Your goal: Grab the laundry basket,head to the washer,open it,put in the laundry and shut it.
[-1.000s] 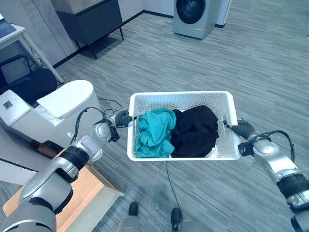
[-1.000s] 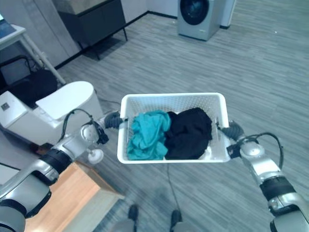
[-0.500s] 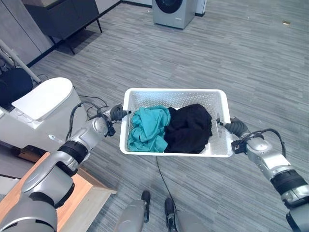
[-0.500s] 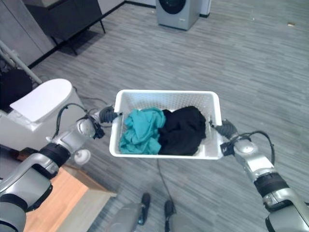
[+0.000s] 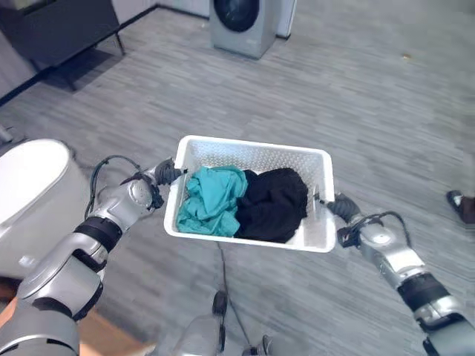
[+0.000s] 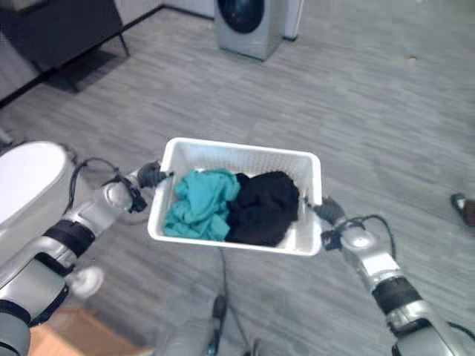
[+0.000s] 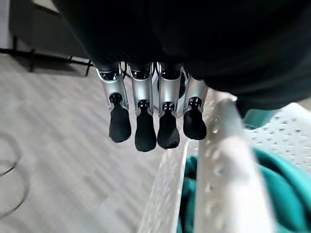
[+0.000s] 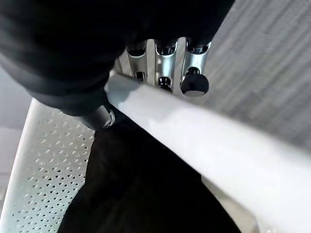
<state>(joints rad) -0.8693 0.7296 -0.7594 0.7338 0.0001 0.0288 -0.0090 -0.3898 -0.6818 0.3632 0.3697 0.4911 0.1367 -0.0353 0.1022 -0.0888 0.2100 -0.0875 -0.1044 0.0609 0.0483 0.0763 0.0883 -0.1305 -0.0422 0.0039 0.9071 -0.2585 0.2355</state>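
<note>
Left eye view: white laundry basket (image 5: 312, 236) mid-frame, carried level between both arms. Left hand (image 5: 165, 172) hooks left rim, right hand (image 5: 332, 205) clamps right rim, balancing teal cloth (image 5: 209, 200) and black cloth (image 5: 273, 203). Washer (image 5: 239, 24) top centre, well apart.

Perforated plastic basket (image 5: 256, 153) — soft cloth (image 5: 211, 202).
</note>
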